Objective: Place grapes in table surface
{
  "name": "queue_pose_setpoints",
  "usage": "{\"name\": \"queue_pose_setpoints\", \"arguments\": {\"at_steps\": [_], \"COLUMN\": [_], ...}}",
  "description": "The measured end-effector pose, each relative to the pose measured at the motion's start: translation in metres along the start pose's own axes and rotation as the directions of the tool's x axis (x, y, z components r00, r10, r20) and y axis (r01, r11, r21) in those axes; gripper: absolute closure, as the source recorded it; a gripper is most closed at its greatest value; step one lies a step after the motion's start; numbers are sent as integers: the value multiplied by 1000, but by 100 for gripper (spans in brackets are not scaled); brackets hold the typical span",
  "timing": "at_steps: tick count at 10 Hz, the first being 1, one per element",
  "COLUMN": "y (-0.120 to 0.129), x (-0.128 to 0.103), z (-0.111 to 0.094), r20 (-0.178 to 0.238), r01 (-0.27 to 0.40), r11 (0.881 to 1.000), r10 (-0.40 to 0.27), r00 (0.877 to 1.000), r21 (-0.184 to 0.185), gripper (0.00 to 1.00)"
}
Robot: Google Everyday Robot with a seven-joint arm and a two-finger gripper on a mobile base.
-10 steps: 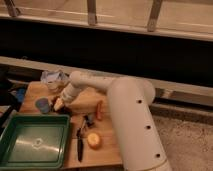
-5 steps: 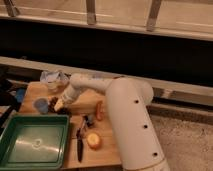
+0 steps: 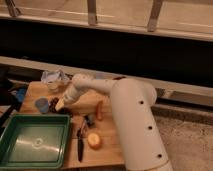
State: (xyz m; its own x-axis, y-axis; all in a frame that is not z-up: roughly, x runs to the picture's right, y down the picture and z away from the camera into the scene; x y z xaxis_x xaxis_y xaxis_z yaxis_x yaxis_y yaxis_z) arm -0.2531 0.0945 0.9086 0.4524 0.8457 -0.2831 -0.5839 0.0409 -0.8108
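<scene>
One view only, looking down from above the arm. Reaching left across the counter (image 3: 107,150), with the hand (image 3: 60,104) low near the far-left part, just above the back rim of the green tray (image 3: 35,142). Cannot tell how the hand stands, wide or narrow. Dark clump right beside the hand, probably the grapes (image 3: 54,105), lying on or just over the wood between the small blue cup (image 3: 41,104) and the hand; whether gripped or not, impossible to say. Kept low, presumably to pick the bunch up. Orange-red carrot (image 3: 99,111) to the right of the hand, apart from it. Black-handled knife (image 3: 80,140) and a round orange piece (image 3: 94,141) nearer the front edge. Crumpled wrapper (image 3: 55,77) at the back.
</scene>
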Motion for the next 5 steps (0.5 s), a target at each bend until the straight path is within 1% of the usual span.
{"name": "queue_pose_setpoints", "arguments": {"at_steps": [1, 2, 3, 4, 5], "y": [-3, -1, -1, -6, -13], "x": [-11, -25, -37, -45, -50], "z": [-19, -39, -58, -76, -95], "r20": [81, 157, 218, 271, 322], "r01": [-9, -7, -2, -1, -4], "r11": [999, 998, 996, 996, 996], "r10": [11, 17, 20, 26, 33], "r00": [997, 987, 976, 962, 946], "r21": [-32, -65, -86, -93, -90], "gripper": [100, 100, 100, 100, 100]}}
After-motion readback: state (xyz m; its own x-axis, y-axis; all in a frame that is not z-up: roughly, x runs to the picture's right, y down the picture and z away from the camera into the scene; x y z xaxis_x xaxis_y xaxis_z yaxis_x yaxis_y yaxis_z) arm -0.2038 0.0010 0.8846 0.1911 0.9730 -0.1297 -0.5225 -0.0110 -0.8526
